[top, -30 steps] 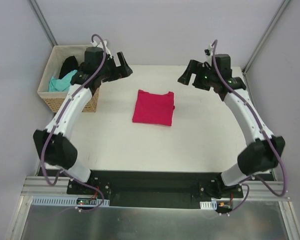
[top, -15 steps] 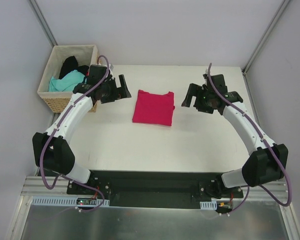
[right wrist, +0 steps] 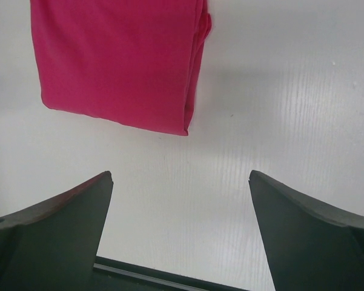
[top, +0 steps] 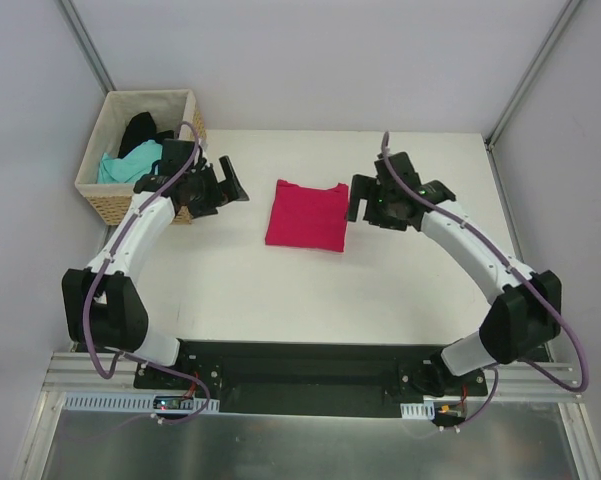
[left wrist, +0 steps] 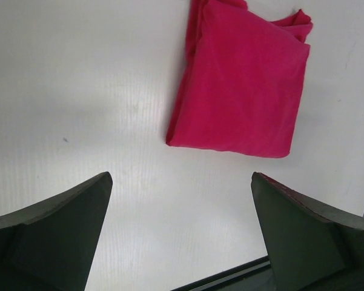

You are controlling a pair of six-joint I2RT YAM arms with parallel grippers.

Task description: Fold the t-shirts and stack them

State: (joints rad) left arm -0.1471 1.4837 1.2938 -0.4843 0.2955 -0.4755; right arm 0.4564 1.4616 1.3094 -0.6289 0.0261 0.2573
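Observation:
A crimson-pink t-shirt point(top: 307, 214) lies folded into a neat rectangle on the white table. It also shows in the left wrist view point(left wrist: 242, 85) and the right wrist view point(right wrist: 118, 57). A teal t-shirt point(top: 122, 163) and a black t-shirt point(top: 140, 129) lie crumpled in the wicker basket point(top: 98, 200). My left gripper point(top: 232, 183) is open and empty, just left of the pink shirt; in its wrist view point(left wrist: 180, 182) only bare table lies between its fingers. My right gripper point(top: 359, 199) is open and empty, just right of the shirt; its wrist view point(right wrist: 180, 176) shows the same.
The basket stands at the table's back left corner, beside my left arm. Grey walls with metal posts close in the back and sides. A black base rail point(top: 310, 365) runs along the table's near edge.
Both arms have lowered and drawn in towards the pink shirt, the left from near the basket, the right from the back right. The shirt has not moved.

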